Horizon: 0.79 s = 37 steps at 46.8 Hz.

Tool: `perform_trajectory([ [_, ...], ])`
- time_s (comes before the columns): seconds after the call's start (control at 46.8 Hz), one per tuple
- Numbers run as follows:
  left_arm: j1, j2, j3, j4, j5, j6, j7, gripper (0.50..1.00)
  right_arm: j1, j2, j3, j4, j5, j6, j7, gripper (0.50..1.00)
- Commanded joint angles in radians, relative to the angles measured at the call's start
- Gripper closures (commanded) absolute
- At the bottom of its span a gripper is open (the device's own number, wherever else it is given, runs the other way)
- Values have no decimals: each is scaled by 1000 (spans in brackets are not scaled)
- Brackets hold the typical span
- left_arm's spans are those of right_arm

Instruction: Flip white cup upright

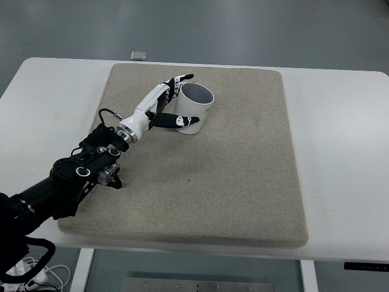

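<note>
I have the left robot hand [172, 100] wrapped around the white cup [193, 108], mouth up on the mat [243, 182]; a careless release could topple it.

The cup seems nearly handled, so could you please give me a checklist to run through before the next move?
1. Cup upright, opening facing up: not yet; it still leans to the right with the rim uppermost.
2. Left hand around the cup: ok; thumb in front, fingers behind its left side.
3. Grip firm enough: cannot tell; contact pressure is not visible.
4. Cup fully on the mat, away from its edges: ok.
5. Space around the cup free for withdrawing the hand: ok; nothing else lies on the mat.
6. Right arm clear: cannot tell; it is not in view.
</note>
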Motion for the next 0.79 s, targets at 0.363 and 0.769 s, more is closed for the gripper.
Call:
perform_trajectory([
  [0.363, 7, 40, -33, -108, -23, -3, 0, 516, 0, 0, 0, 0, 0, 0, 0, 548],
  [0.769, -46, 89, -84, -143, -241, -14, 0, 510, 0, 0, 0, 0, 0, 0, 0, 548],
])
